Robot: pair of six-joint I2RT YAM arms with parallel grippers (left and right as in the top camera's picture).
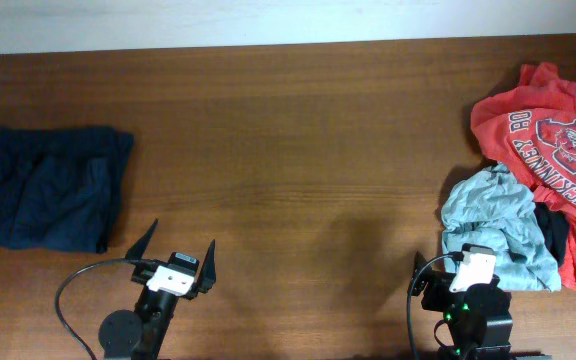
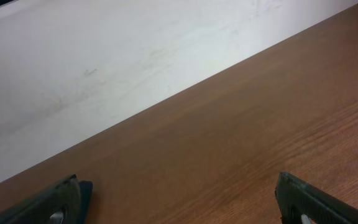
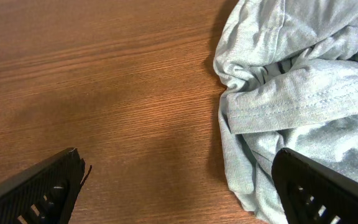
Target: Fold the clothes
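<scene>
Left gripper point(image 1: 183, 235) is wide open, holding nothing, near the navy shirt point(image 1: 53, 190). Right gripper point(image 3: 179, 193) is wide open too, just beside the pale blue shirt point(image 3: 291, 93). A red shirt point(image 1: 543, 130) lies bunched with it at the right side of the table point(image 1: 298, 150).

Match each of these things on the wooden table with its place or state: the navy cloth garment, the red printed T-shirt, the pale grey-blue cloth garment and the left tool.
Column one:
1. navy cloth garment
2. red printed T-shirt
3. pale grey-blue cloth garment
4. left tool

Column two:
A. open, holding nothing
B. far right of the wooden table, towards its back
C. alone on the left side
D. crumpled against the red shirt, nearer the front edge

Pairs: 1-C, 2-B, 3-D, 4-A
</scene>
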